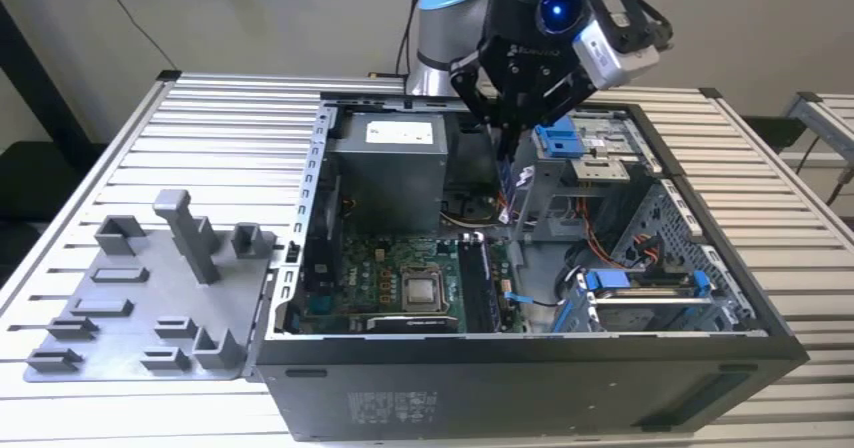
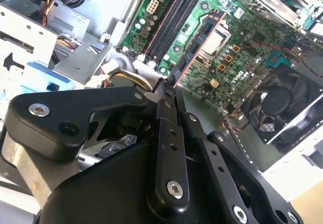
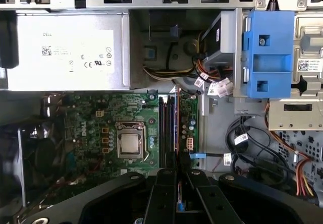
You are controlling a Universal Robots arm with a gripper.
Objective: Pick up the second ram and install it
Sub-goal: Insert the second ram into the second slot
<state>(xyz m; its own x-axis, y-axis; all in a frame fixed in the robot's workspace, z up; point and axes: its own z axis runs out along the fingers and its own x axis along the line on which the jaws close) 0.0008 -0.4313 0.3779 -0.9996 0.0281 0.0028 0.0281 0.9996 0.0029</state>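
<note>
My gripper [image 1: 506, 118] hangs over the open computer case [image 1: 534, 353], shut on the second ram [image 1: 509, 153], a thin dark-blue stick pointing down into the case. In the second wrist view the ram [image 2: 198, 46] runs out from the gripper [image 2: 165, 90] over the green motherboard [image 2: 252, 47], showing an orange-lit edge. It hangs a little above and beside the long black memory slots [image 2: 171, 19]. The first wrist view shows the ram [image 3: 177, 128] edge-on, in line with the memory slots [image 3: 165, 128], and the gripper [image 3: 177, 178] clamped on it.
A grey power supply [image 3: 65, 52] fills the case's back corner. The processor socket [image 3: 130, 144] lies beside the slots. Blue drive-bay clips [image 3: 267, 52] and loose cables [image 3: 242, 143] crowd the other side. A grey parts fixture [image 1: 147, 288] lies on the table at the exterior view's left.
</note>
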